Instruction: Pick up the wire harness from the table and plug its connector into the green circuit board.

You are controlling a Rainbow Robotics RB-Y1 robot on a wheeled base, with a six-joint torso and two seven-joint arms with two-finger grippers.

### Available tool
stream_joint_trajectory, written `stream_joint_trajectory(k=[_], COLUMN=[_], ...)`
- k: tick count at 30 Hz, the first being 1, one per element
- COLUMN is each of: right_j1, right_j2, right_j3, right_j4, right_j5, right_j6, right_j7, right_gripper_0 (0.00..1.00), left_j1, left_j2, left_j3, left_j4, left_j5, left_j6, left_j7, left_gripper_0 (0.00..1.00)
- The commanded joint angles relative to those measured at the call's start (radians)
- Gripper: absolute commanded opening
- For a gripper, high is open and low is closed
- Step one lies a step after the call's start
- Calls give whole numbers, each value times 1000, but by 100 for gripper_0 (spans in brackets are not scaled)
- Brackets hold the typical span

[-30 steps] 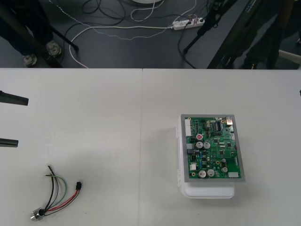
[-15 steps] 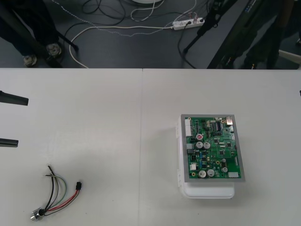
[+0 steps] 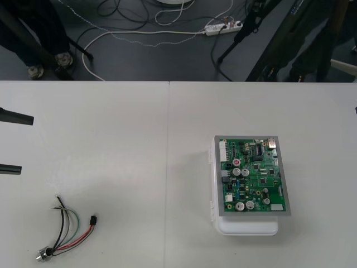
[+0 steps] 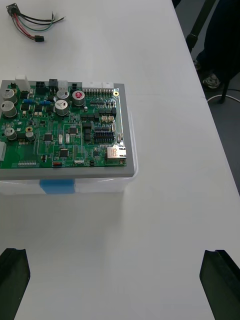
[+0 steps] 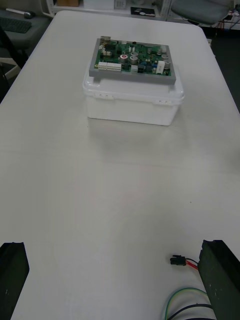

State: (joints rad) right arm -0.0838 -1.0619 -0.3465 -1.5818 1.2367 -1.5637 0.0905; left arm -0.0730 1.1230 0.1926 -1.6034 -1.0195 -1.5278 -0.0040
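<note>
Nothing has moved: the harness [image 3: 70, 231] lies untouched by the desk's [image 3: 128, 134] near left corner. The left tool [image 3: 27, 144] and right tool [image 4: 120, 272] wait open, so pickup hasn't begun.

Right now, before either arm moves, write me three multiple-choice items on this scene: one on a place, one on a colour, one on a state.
1. Where does the wire harness lie with respect to the green circuit board?
A. Plugged into it
B. On the table, apart from it, on the left gripper's side
C. Draped over its far edge

2. What colour is the base under the board?
A. Black
B. Red
C. White

3. How do the left gripper and the right gripper stand?
A. Both open, nothing between the fingers
B. Left shut on the harness
C. Right shut on the board

Answers:
1 B: the harness's black plug rests on bare table, far from the board.
2 C: white shows below the board's near edge.
3 A: each wrist view shows its two fingers far apart over bare table.
</note>
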Motion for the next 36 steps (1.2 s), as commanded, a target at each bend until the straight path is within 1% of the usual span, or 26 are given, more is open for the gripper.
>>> stream_joint_trajectory(k=[1,32,33,36], right_j1=[12,12,12,12], right_j2=[-24,-24,-24,-24], right_j3=[-6,-6,-6,-6], right_j4=[3,3,3,3], right_j5=[-2,-2,-2,-2], right_j6=[-7,-7,-7,-7], right_j7=[25,25,25,25], right_gripper_0=[100,100,100,100], left_j1=[-10,-10,36,39], left_j2=[37,37,-15,-28], left_j3=[19,19,-22,-21], left_j4=[-24,-24,-6,-4], left_j5=[-4,-4,-19,-22], left_j6=[-43,-43,-43,-43], left_j7=[7,7,9,6], left_gripper_0=[100,100,100,100])
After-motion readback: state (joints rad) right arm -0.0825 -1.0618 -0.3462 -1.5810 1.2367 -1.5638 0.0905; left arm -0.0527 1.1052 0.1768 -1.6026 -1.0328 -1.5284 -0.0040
